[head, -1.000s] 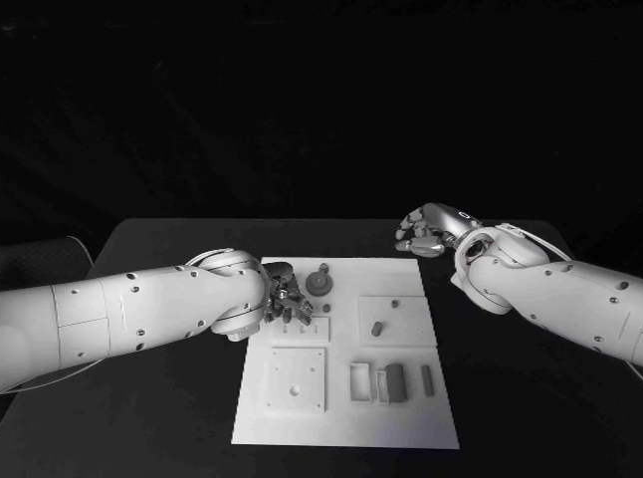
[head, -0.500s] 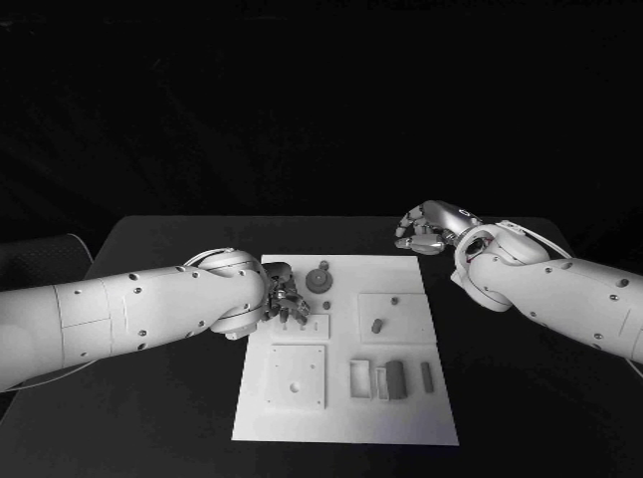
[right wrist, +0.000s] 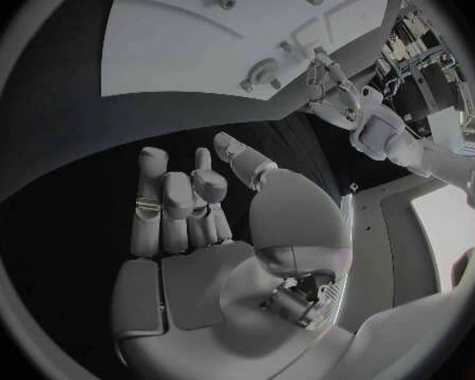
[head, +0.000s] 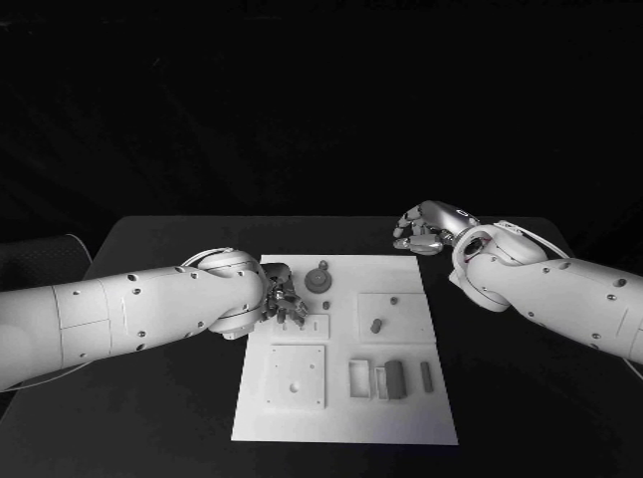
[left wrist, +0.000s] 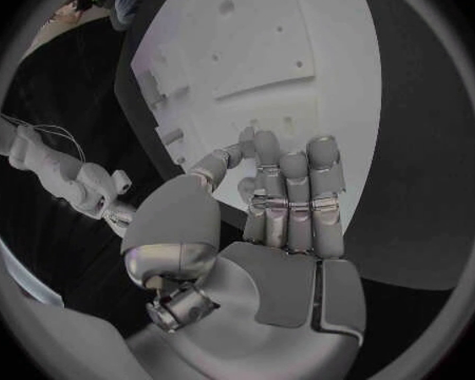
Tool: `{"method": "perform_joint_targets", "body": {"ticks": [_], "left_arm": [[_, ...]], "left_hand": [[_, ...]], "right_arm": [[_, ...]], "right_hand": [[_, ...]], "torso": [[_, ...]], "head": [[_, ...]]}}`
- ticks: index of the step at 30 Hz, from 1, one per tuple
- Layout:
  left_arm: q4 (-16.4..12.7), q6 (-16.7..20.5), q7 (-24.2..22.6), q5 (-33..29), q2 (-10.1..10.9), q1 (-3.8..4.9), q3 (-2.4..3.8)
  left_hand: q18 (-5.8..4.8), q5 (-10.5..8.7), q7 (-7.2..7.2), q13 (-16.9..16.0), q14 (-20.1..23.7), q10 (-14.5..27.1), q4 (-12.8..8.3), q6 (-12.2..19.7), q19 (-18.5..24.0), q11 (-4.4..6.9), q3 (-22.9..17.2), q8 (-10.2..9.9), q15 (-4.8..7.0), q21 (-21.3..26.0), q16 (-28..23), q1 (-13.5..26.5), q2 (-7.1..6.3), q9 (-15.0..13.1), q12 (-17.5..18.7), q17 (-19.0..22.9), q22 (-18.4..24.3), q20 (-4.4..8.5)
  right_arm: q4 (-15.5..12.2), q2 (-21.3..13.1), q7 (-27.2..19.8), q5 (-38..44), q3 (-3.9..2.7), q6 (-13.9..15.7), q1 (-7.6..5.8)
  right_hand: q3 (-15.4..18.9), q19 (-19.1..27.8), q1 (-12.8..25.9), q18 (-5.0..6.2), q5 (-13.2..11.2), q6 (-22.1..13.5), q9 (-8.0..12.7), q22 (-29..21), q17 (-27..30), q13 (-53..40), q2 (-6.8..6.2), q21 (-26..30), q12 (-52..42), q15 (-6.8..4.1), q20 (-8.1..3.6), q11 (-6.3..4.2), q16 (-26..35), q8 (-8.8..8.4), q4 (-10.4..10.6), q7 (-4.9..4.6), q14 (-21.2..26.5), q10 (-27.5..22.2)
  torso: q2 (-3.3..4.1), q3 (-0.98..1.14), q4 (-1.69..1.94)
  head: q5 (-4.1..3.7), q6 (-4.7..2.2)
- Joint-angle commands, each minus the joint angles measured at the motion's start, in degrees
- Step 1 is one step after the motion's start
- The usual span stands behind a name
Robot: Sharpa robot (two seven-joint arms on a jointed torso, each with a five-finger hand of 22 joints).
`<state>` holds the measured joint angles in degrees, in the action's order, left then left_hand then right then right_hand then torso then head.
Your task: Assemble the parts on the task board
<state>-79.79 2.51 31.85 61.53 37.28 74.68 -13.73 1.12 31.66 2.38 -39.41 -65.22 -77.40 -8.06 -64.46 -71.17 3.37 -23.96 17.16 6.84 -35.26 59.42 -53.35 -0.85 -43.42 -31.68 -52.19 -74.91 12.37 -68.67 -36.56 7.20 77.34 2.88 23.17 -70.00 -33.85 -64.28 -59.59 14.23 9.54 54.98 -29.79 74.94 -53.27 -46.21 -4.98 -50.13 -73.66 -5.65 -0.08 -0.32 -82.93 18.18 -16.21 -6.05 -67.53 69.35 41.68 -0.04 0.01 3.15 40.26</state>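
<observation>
Left robot hand point(head: 282, 299) reaches over the task board point(head: 343, 418)'s far-left corner region — fingers extended close together, pointing down at the board, nothing visibly held. Right robot hand point(head: 428, 228) hovers over the dark surface point(head: 164, 249) beyond the board's far right corner — fingers half-curled, empty. Grey parts point(head: 393, 378) lie on the board.
</observation>
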Motion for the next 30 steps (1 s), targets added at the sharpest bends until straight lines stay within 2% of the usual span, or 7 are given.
{"method": "perform_joint_targets", "body": {"ticks": [1,10,30], "left_arm": [[0.19,-1.05,-0.04,0.54,-0.18,-0.01,0.04],[0.87,-0.90,-0.21,0.59,-0.56,-0.51,0.04],[1.24,-0.73,-0.52,0.48,-0.95,-0.52,0.05]], "left_hand": [[2.77,-0.22,-0.31,-0.03,0.09,0.09,-6.74,-3.42,-0.23,0.32,-7.32,0.08,0.22,-0.21,0.30,0.49,0.09,-0.17,-0.33,0.15,-1.20,0.12],[2.77,-0.70,-0.29,-0.01,0.13,0.17,-6.39,-3.38,-0.23,0.30,-7.33,0.04,0.22,-0.21,0.36,0.96,-0.29,-0.31,-0.39,0.29,-1.18,0.13],[2.78,-0.87,-0.31,0.00,0.13,0.18,-6.09,-3.38,-0.26,0.31,-7.32,0.03,0.23,-0.22,0.45,1.25,-0.57,-0.42,-0.47,0.37,-1.17,0.15]], "right_arm": [[-0.16,0.02,-0.08,0.08,-0.03,-0.31,0.03],[-0.25,0.03,-0.07,0.08,-0.03,-0.34,0.05],[-0.32,0.09,-0.05,0.08,-0.03,-0.41,0.12]], "right_hand": [[-0.32,-0.09,0.20,0.77,-0.04,-0.31,-0.08,0.67,0.06,0.01,-0.51,0.35,0.25,-0.29,-0.29,0.21,0.31,-0.36,0.14,-0.31,0.02,0.02],[-0.35,-0.10,0.24,0.77,0.02,-0.37,-0.08,0.67,0.07,0.01,-0.49,0.36,0.27,-0.27,-0.29,0.23,0.32,-0.41,0.17,-0.33,0.02,0.03],[-0.37,-0.11,0.28,0.77,0.05,-0.42,-0.10,0.68,0.07,0.01,-0.54,0.38,0.29,-0.24,-0.28,0.26,0.32,-0.47,0.18,-0.35,0.02,0.04]], "torso": [[0.00,0.02,0.03],[0.02,0.03,-0.03],[0.00,0.05,0.02]], "head": [[-0.17,0.10],[-0.22,0.32],[-0.34,0.33]]}}
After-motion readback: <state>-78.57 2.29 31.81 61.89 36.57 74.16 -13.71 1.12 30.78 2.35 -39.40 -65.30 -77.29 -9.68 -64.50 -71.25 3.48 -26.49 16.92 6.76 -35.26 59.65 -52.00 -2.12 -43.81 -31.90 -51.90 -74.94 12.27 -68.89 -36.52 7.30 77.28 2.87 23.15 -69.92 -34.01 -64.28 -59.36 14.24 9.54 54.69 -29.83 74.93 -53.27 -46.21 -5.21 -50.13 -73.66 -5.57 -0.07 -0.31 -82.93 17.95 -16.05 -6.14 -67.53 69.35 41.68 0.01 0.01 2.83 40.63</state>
